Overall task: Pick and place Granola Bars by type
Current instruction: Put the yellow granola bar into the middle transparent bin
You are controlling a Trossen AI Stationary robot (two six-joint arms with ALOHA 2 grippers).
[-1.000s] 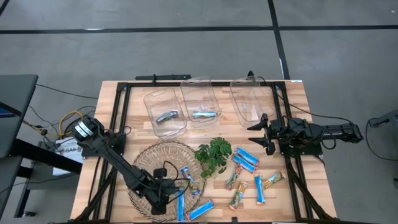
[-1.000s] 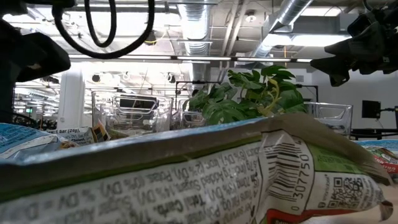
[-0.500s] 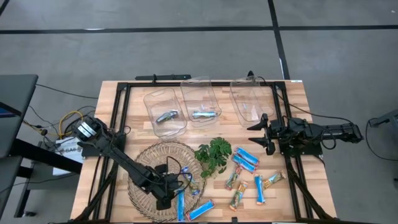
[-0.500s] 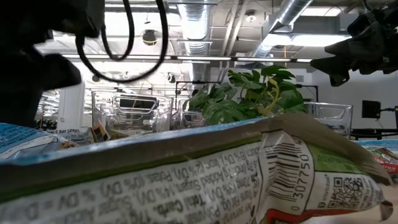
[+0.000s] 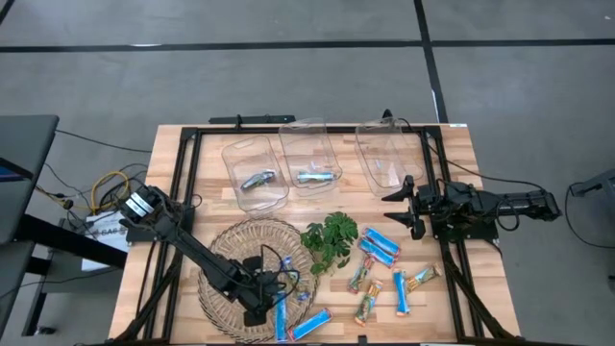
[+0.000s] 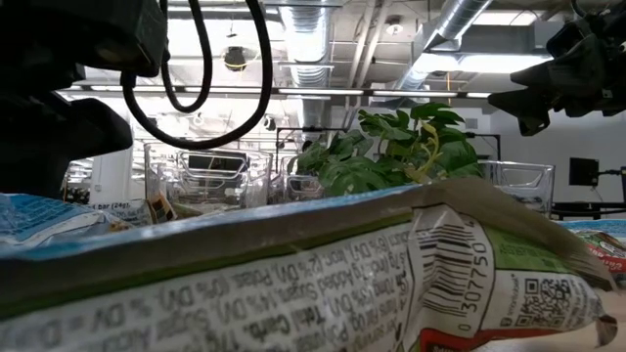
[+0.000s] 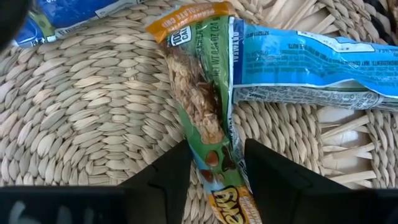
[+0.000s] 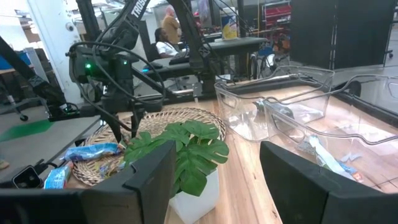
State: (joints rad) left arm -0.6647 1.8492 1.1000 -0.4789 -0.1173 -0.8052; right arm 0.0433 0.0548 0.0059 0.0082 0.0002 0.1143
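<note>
1. Down at the near-left part of the tabletop (image 5: 459, 144), the left end effector (image 5: 272, 286) sits low over the round woven basket (image 5: 223, 248).
2. In the left wrist view its two dark fingers (image 7: 163, 177) stand on either side of a tan/orange granola bar (image 7: 200, 106) with a green stripe; whether they press on the wrapper or only flank it I cannot tell.
3. That bar lies on the basket weave, and a blue-and-silver bar (image 7: 305, 65) lies beside its upper part, touching it.
4. Another bright blue wrapper (image 7: 74, 15) shows at the edge of the same view.
5. From above, two blue bars (image 5: 280, 317) (image 5: 309, 323) lie at the basket's near-right rim.
6. More granola bars are scattered on the wood right of the green leafy sprig (image 5: 330, 240): blue ones (image 5: 381, 246) (image 5: 399, 291) and tan/orange ones (image 5: 360, 277) (image 5: 420, 278) (image 5: 368, 305).
7. Three clear bins stand in a row at the far side; the left bin (image 5: 255, 173) and middle bin (image 5: 310, 159) each hold a silvery bar, and I cannot make out the right bin's (image 5: 384, 154) contents.
8. The right end effector (image 5: 402, 206) hangs above the tabletop near the right bin, its fingers (image 8: 146, 180) spread wide and holding nothing.
9. Through the right wrist view a person (image 8: 163, 41) is seated in the room beyond.
</note>
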